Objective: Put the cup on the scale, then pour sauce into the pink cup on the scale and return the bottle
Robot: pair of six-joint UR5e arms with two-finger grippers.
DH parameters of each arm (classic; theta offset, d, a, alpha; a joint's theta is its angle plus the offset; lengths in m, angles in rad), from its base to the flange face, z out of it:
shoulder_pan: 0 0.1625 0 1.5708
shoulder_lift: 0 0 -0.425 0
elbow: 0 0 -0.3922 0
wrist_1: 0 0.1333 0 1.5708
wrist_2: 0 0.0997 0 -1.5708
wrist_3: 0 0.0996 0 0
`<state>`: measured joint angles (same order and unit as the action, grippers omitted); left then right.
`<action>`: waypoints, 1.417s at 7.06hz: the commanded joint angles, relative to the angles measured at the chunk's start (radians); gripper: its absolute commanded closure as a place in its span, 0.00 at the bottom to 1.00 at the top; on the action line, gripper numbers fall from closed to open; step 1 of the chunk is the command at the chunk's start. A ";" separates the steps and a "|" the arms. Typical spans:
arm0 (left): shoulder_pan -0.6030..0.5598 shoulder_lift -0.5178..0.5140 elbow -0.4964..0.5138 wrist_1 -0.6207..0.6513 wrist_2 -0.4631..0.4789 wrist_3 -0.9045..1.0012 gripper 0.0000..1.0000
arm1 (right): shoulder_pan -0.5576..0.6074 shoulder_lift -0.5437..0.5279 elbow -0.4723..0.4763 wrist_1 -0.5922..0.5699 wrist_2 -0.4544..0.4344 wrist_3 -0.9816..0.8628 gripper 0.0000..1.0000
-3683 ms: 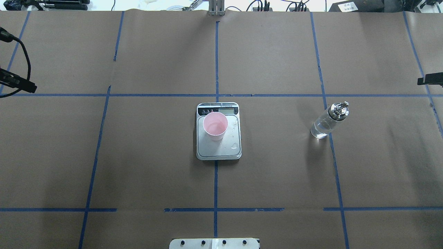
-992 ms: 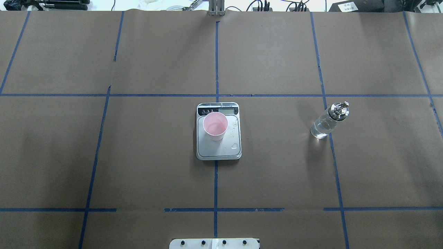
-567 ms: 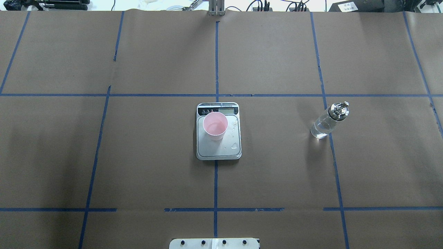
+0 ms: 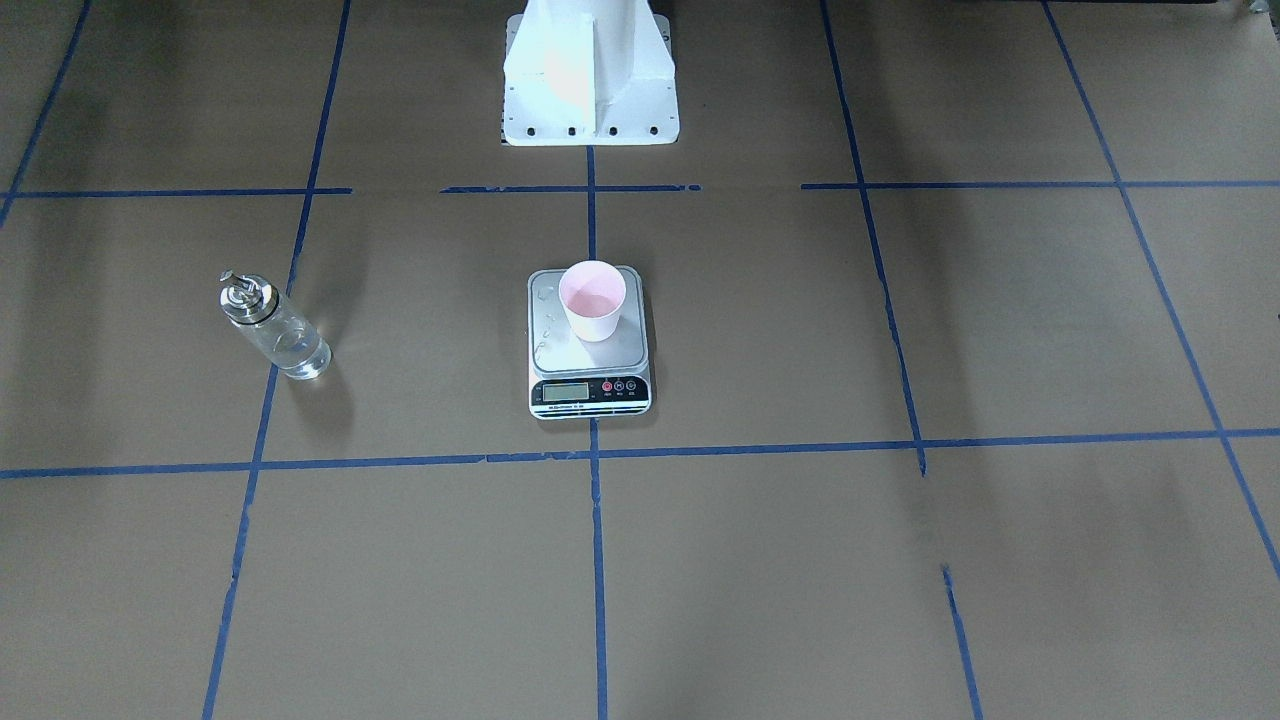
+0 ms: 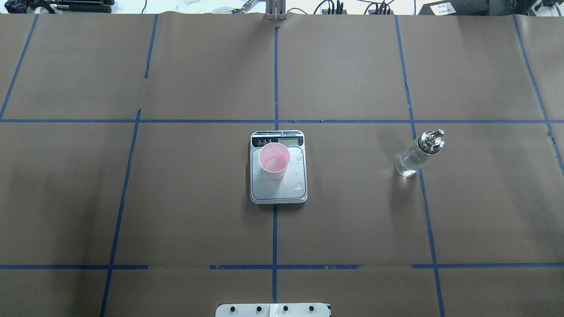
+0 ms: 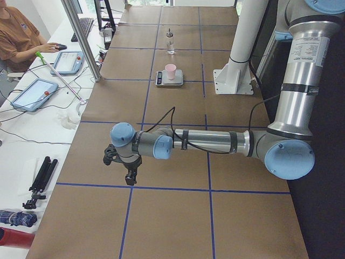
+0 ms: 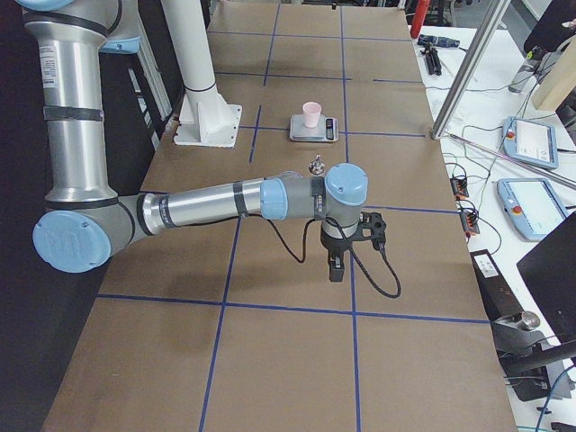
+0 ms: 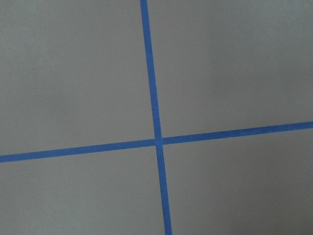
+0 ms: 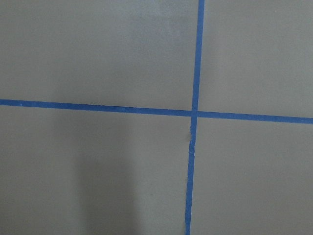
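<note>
The pink cup (image 5: 274,159) stands upright on the scale (image 5: 278,192) at the table's middle; it also shows in the front view (image 4: 592,298). Clear drops lie on the steel platform (image 5: 298,185). The glass bottle (image 5: 416,155) with its silver cap stands alone to the right, partly filled with clear sauce, and at the left of the front view (image 4: 275,330). My left gripper (image 6: 129,178) and right gripper (image 7: 335,270) hang over bare paper far from these things, seen only in the side views. I cannot tell whether they are open or shut. Both wrist views show only paper and tape.
Brown paper with a blue tape grid covers the table. The white robot base (image 4: 590,90) stands at the near edge. An operator (image 6: 16,38) sits by tablets beyond an aluminium post (image 6: 81,38). Tripods and cables lie past the table ends.
The arm parts that showed at the overhead view's left and right edges 3.7 s ago have left that view. Cup, scale and bottle have not moved.
</note>
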<state>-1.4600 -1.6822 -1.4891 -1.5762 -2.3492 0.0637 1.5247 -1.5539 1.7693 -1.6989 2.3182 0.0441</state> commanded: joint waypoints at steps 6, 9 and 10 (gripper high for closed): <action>-0.169 0.012 -0.025 0.094 -0.010 0.156 0.00 | -0.012 0.002 -0.002 0.002 0.006 0.014 0.00; -0.169 0.012 -0.036 0.088 -0.021 0.156 0.00 | -0.026 0.003 -0.002 0.007 0.007 0.017 0.00; -0.169 0.010 -0.051 0.088 -0.028 0.095 0.00 | -0.026 0.008 -0.002 0.005 0.004 0.019 0.00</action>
<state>-1.6284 -1.6700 -1.5275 -1.4875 -2.3691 0.2059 1.5022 -1.5502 1.7676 -1.6931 2.3252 0.0609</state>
